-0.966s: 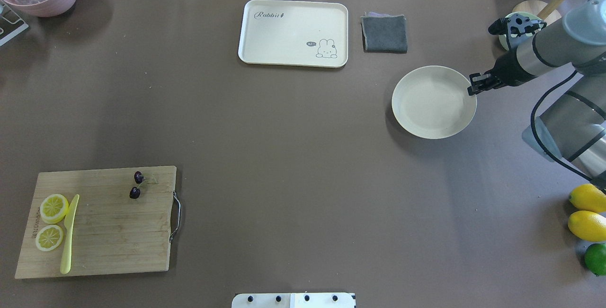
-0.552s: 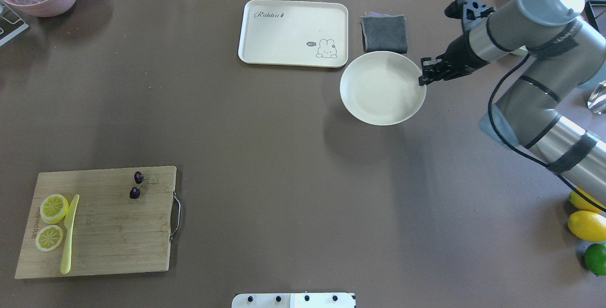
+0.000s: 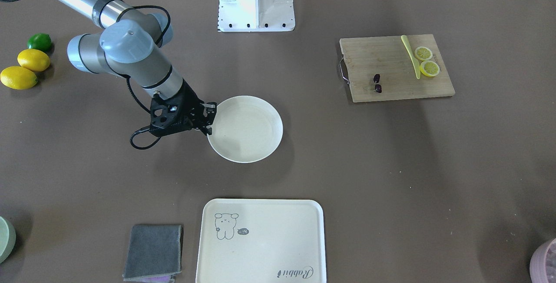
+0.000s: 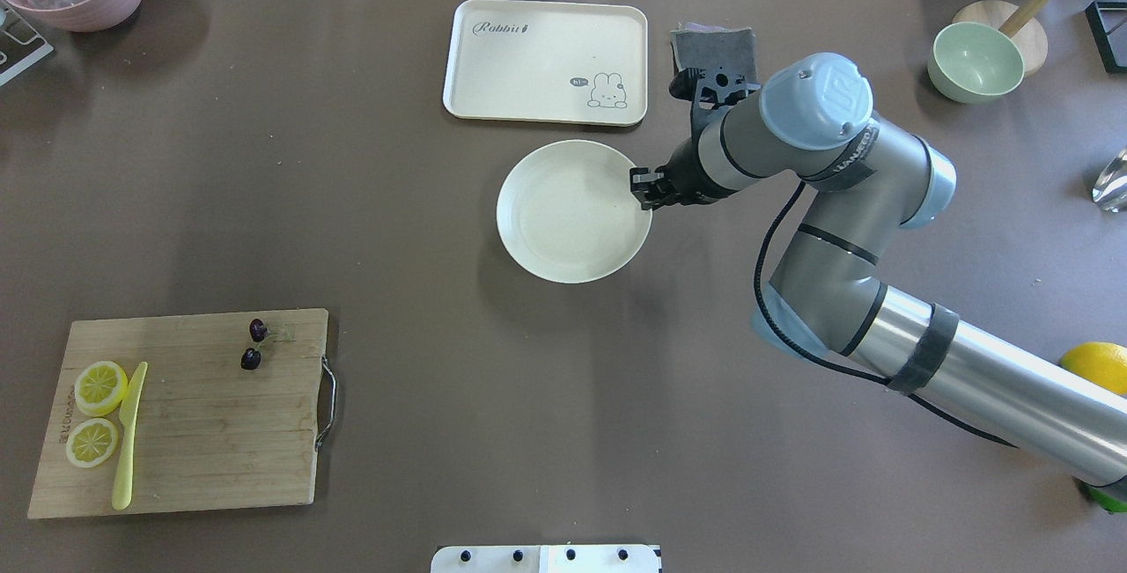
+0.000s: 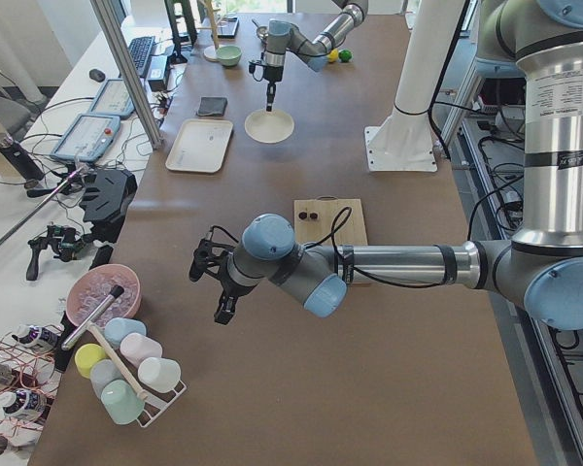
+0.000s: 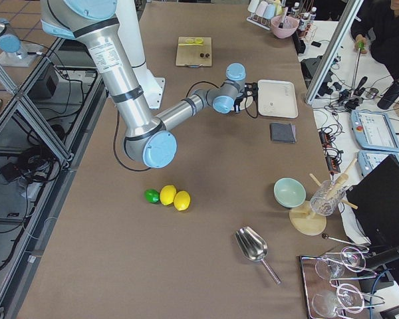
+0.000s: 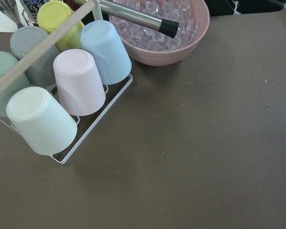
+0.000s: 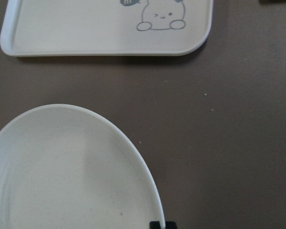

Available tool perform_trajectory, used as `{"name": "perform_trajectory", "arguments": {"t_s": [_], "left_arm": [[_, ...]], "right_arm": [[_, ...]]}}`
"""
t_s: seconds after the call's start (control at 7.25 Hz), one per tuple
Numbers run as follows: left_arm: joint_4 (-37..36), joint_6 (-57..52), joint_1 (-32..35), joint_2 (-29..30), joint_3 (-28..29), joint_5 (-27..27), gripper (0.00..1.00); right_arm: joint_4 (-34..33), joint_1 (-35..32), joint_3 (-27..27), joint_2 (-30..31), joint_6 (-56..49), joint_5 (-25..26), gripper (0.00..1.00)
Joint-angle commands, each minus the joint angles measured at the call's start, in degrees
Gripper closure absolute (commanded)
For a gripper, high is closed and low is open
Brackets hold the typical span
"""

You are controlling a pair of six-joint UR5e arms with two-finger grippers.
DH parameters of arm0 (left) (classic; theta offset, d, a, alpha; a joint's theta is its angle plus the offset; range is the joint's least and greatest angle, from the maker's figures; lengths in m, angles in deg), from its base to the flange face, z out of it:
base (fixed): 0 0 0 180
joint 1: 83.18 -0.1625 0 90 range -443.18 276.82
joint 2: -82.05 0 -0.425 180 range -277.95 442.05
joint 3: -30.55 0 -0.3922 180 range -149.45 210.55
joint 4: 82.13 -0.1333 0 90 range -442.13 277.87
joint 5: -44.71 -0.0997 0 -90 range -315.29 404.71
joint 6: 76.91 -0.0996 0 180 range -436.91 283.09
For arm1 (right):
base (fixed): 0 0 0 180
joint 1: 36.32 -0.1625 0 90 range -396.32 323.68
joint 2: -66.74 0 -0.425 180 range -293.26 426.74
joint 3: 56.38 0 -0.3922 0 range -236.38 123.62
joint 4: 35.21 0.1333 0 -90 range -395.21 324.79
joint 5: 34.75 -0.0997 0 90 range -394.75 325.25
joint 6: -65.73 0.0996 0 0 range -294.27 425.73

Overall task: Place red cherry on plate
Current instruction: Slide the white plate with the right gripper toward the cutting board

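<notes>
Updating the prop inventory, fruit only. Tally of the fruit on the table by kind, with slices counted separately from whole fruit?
whole lemons: 2
lime: 1
lemon slices: 2
red cherries: 2
Total: 7
</notes>
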State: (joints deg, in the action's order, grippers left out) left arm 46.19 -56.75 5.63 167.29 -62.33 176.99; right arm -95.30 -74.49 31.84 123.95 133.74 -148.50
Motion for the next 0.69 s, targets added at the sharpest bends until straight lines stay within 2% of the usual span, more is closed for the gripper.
{"name": "perform_trajectory", "arguments": {"t_s": [0.0, 0.14, 0.41, 0.55], "left_arm": [[0.00, 0.06, -0.04, -0.07, -0.02, 0.00, 0.02], [0.00, -0.03, -0.04, -0.07, 0.06, 0.00, 0.02], [-0.09, 0.06, -0.04, -0.07, 0.24, 0.00, 0.02], [0.00, 0.06, 0.05, -0.16, 0.15, 0.00, 0.02]], "right_arm": [[0.24, 2.74, -4.44, -4.29, 1.87, 4.73, 1.00], [0.24, 4.15, -5.25, -4.82, 1.87, 6.50, 1.00], [0.33, 5.39, -5.26, -4.92, 1.87, 6.96, 1.00], [0.33, 5.66, -5.25, -4.83, 1.69, 7.05, 0.02]]}}
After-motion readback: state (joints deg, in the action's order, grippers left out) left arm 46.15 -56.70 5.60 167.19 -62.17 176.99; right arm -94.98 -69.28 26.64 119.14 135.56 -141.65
